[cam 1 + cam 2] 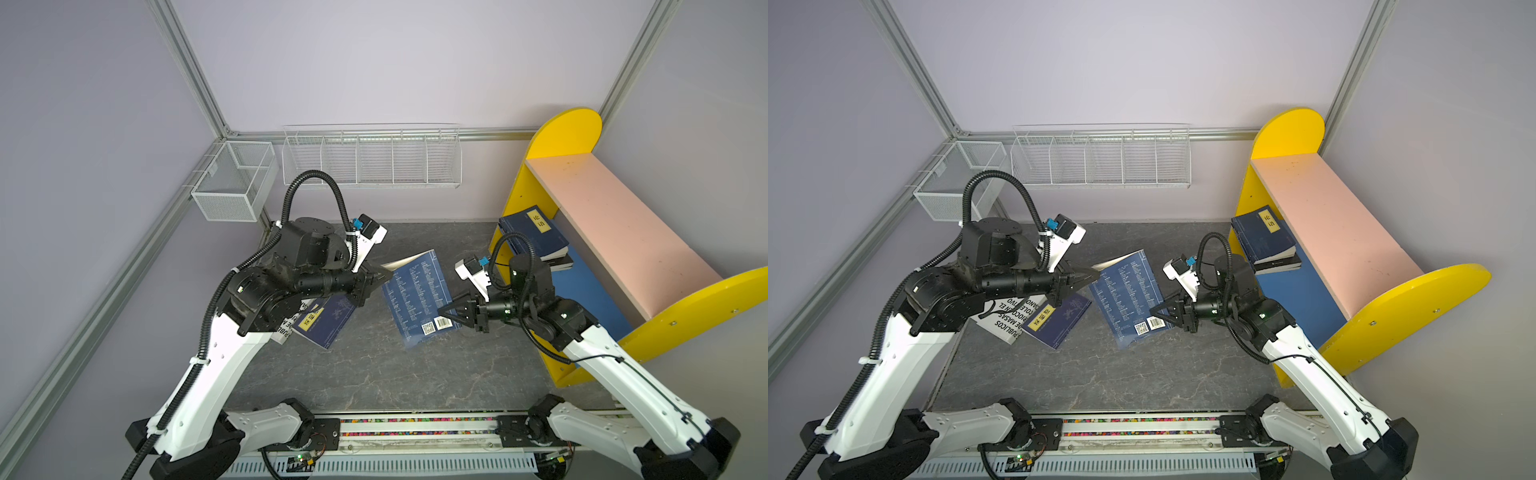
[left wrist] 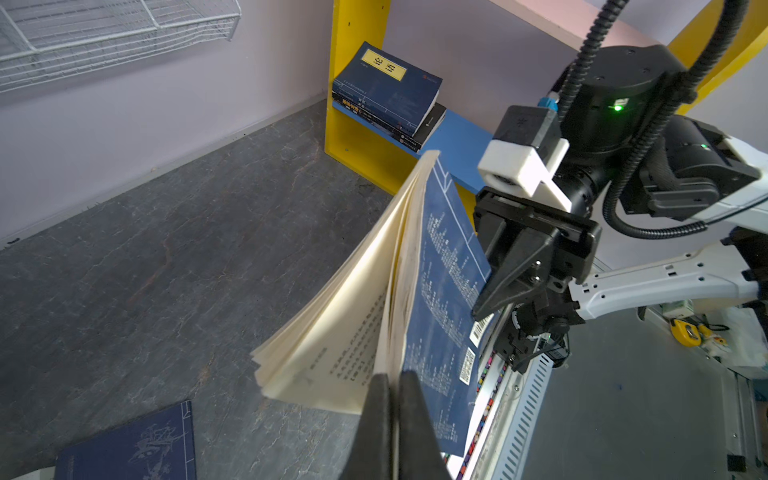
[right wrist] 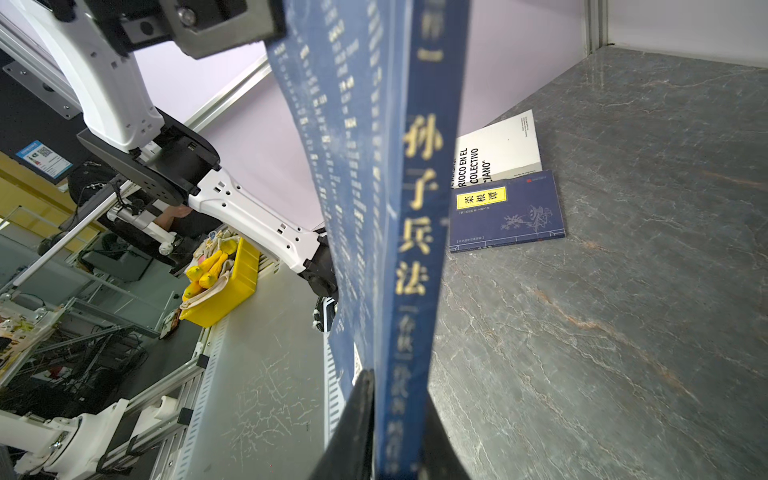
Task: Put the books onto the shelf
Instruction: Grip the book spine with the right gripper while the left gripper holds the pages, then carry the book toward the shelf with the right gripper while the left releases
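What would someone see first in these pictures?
A blue book hangs in mid-air in the middle, pinched by the left gripper and right gripper, its pages fanning open. On the right stands the bright yellow shelf, with a small stack of books on its blue lower board.

Both top views look down from high above the near edge toward the far wall (image 1: 374, 62), and share the whole table (image 1: 1100, 374). The left wrist view sits just behind the left gripper (image 2: 395, 376), facing right to the shelf (image 2: 349, 25). The right wrist view sits behind the right gripper (image 3: 397, 386), facing left to the white book (image 3: 498, 141). Both see the lifted blue book (image 2: 440, 291) up close.
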Motion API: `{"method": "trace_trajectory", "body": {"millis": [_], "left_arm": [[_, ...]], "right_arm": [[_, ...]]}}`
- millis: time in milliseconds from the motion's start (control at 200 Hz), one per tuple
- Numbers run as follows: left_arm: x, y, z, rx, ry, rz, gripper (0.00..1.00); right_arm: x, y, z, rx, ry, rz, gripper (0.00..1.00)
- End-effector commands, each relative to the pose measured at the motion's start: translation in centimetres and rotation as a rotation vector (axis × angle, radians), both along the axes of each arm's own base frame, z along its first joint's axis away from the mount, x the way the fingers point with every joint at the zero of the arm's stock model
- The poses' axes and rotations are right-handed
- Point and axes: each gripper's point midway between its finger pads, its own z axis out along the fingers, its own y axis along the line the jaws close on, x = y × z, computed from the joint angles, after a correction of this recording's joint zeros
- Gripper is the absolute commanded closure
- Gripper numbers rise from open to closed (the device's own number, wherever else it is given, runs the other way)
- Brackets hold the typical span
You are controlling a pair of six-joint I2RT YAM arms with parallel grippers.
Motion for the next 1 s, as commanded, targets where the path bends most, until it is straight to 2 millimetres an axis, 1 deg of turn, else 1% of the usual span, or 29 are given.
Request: {"method": "trace_trajectory", "body": {"millis": [0,15,65,85,115,135,160,200,300,380,455,480,505,525,590,705,760,820,905,995], "left_arm": [[2.7,0.7,0.8,0.001,-0.053,0.116,1.00],[3.1,0.9,0.7,0.004,-0.052,0.138,0.99],[4.6,1.8,0.4,0.013,-0.048,0.226,0.78],[5.2,2.2,0.2,0.017,-0.045,0.258,0.67],[6.0,2.8,-0.1,0.018,-0.035,0.308,0.47],[6.5,3.1,-0.4,0.014,-0.026,0.338,0.37],[7.2,3.5,-0.6,0.004,-0.013,0.377,0.29],[7.9,3.9,-1.0,-0.020,0.009,0.422,0.22],[9.3,4.4,-1.8,-0.065,0.065,0.526,0.18],[10.0,3.9,-2.3,-0.135,0.142,0.566,0.16],[10.2,2.4,-2.8,-0.210,0.228,0.544,0.16],[10.2,1.8,-2.9,-0.241,0.262,0.534,0.10],[10.2,1.2,-3.1,-0.272,0.296,0.517,0.08],[10.1,0.6,-3.1,-0.296,0.319,0.499,0.00],[10.2,-0.4,-3.4,-0.354,0.398,0.484,0.01],[10.3,-1.8,-3.9,-0.435,0.511,0.469,0.01],[10.5,-2.0,-4.7,-0.461,0.564,0.487,0.01],[10.8,-2.3,-5.5,-0.485,0.626,0.498,0.01],[11.2,-2.5,-6.9,-0.522,0.705,0.511,0.01],[11.7,-2.6,-7.6,-0.566,0.757,0.517,0.01]], "right_arm": [[0.6,-0.2,-0.1,-0.007,-0.009,-0.054,0.91],[0.8,-0.2,-0.2,-0.012,-0.011,-0.067,0.91],[1.6,-0.6,-0.5,-0.038,-0.017,-0.121,0.92],[2.0,-0.7,-0.6,-0.051,-0.019,-0.147,0.92],[2.7,-1.1,-0.8,-0.072,-0.028,-0.190,0.92],[3.1,-1.3,-0.9,-0.089,-0.036,-0.220,0.92],[3.7,-1.7,-1.0,-0.109,-0.048,-0.258,0.92],[4.6,-2.3,-1.2,-0.146,-0.073,-0.317,0.92],[7.2,-4.0,-1.7,-0.262,-0.168,-0.482,0.93],[9.4,-5.2,-2.2,-0.381,-0.269,-0.606,0.93],[11.2,-5.8,-2.6,-0.503,-0.371,-0.694,0.94],[11.8,-5.9,-2.8,-0.539,-0.406,-0.721,0.93],[12.2,-5.9,-2.9,-0.570,-0.440,-0.735,0.94],[12.5,-5.8,-3.1,-0.594,-0.467,-0.747,0.93],[13.4,-5.4,-3.2,-0.658,-0.539,-0.788,0.93],[14.2,-4.6,-3.0,-0.738,-0.660,-0.850,0.93],[14.3,-4.1,-2.8,-0.747,-0.712,-0.868,0.94],[14.1,-3.4,-2.6,-0.746,-0.760,-0.871,0.93],[13.9,-3.0,-2.5,-0.756,-0.815,-0.868,0.93],[13.5,-2.3,-2.8,-0.762,-0.844,-0.835,0.93]]}}
